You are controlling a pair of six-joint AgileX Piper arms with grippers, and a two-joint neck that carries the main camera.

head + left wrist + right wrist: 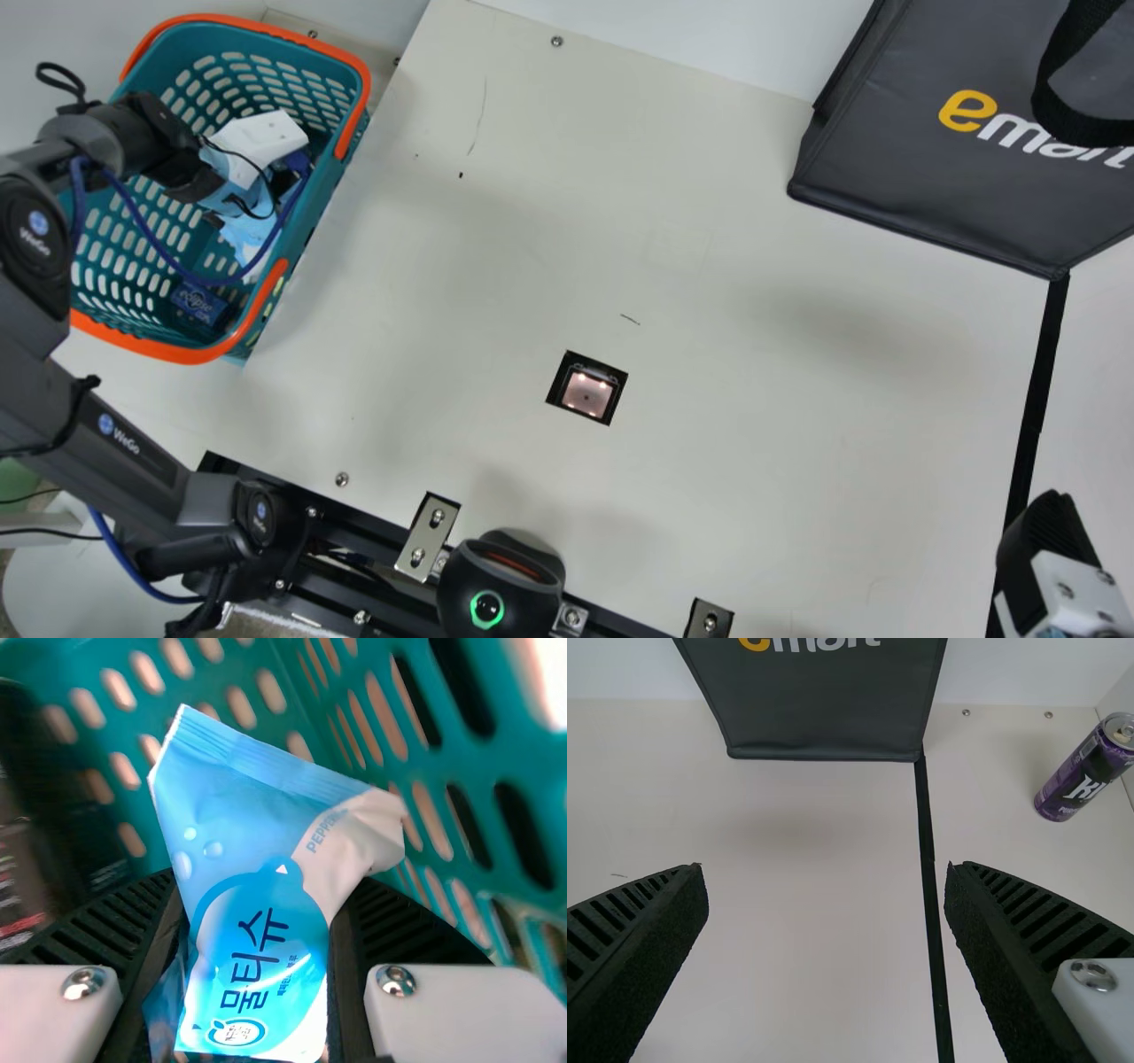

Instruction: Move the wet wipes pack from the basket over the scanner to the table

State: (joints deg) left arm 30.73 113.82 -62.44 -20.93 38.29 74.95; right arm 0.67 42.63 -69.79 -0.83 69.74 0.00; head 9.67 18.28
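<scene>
The pack (257, 930) is clamped between my left gripper's (260, 197) jaws, inside the basket (182, 354); above the table (753, 443), my right gripper's (1047, 530) jaws stand wide apart.

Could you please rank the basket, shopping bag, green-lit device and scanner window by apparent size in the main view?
1. Basket and shopping bag: too alike to rank
2. Green-lit device
3. Scanner window

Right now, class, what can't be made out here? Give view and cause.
- Dark boxy item, left wrist view: blurred, edge-cut.
- Back of blue-and-white wipes pack, left wrist view: turned away.
- Part of teal plastic basket, main view: behind my left arm.
- Top of grey fabric bag, main view: edge-cut.
</scene>
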